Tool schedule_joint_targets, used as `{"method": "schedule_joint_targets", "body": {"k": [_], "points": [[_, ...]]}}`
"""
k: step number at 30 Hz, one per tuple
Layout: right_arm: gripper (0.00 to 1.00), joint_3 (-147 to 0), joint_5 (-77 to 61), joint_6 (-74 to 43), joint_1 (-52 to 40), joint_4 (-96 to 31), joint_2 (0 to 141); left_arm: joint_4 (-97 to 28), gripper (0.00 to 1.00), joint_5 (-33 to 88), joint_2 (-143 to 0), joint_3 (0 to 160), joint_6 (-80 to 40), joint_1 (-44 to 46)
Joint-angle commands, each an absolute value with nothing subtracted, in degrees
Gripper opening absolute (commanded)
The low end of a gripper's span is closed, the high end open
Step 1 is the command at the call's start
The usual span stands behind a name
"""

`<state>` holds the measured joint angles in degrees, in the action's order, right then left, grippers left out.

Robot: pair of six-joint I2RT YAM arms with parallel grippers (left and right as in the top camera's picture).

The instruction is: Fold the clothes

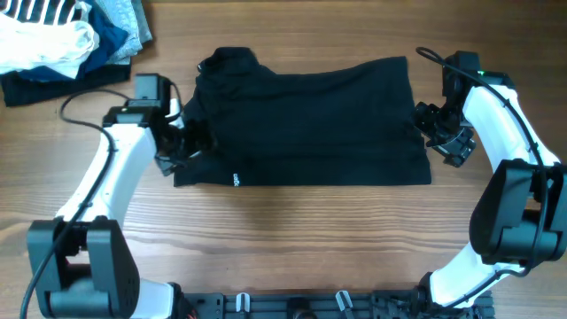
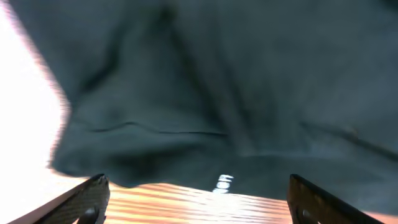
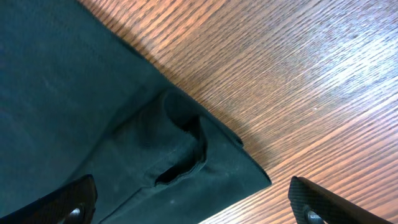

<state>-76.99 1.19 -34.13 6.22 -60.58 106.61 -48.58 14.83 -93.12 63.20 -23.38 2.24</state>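
Observation:
The clothes (image 1: 310, 120), one black garment with a small white logo (image 1: 236, 180), lie folded into a wide rectangle mid-table. My left gripper (image 1: 193, 142) hovers at its left edge, open, holding nothing. In the left wrist view the two fingertips (image 2: 87, 199) stand wide apart over bare wood, with the garment's hem (image 2: 205, 112) and logo (image 2: 224, 184) just ahead. My right gripper (image 1: 436, 133) sits at the garment's right edge, also open. The right wrist view shows a folded corner of the clothes (image 3: 186, 155) below and between its spread fingers (image 3: 317, 202).
A heap of white, striped, light-blue and navy garments (image 1: 62, 35) lies at the back left corner. A black cable (image 1: 89, 93) loops off the left arm. Bare wooden table (image 1: 310, 239) stretches in front of the garment.

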Motion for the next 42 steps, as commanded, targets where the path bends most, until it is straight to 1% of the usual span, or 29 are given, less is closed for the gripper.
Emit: {"method": "schedule_joint_targets", "body": {"k": [1,4,9,13,18,23,25,32,34,39,42], "points": [[1.0,-77.9,-0.1,-32.5,6.4,-60.3,106.5,-47.1,0.93,16.9,-95.7,63.0,-26.2,5.3],[1.0,-77.9,-0.1,-31.4,6.4,-60.2,106.5,-44.2,0.95,17.0,-99.1,63.0,-26.7,6.4],[1.0,-77.9,-0.1,-30.8,6.4,-60.2,106.5,-39.9,0.94,18.7,-103.2,63.0,-27.5,6.6],[1.0,-77.9,-0.1,-30.1,6.4,-59.8,106.5,-37.4,0.87,20.6,-104.4,63.0,-27.5,6.6],[1.0,-77.9,-0.1,-30.0,6.4,-59.9,106.5,-35.5,0.66,22.3,-104.4,63.0,-28.2,6.6],[1.0,-77.9,-0.1,-30.0,6.4,-59.7,106.5,-35.5,0.56,22.3,-104.4,63.0,-28.2,6.6],[1.0,-77.9,-0.1,-30.0,6.4,-59.5,106.5,-35.5,0.54,22.3,-104.4,63.0,-28.2,6.6],[1.0,-77.9,-0.1,-30.0,6.4,-59.6,106.5,-36.4,0.54,22.3,-104.4,62.9,-28.4,6.7],[1.0,-77.9,-0.1,-30.0,6.4,-59.6,106.5,-36.1,0.44,22.3,-104.4,62.9,-28.4,6.7],[1.0,-77.9,-0.1,-30.0,6.4,-59.6,106.5,-33.8,0.13,22.3,-104.4,62.9,-29.0,6.7],[1.0,-77.9,-0.1,-30.0,6.4,-59.6,106.5,-31.4,0.05,22.3,-104.4,62.9,-29.0,6.7]]}}
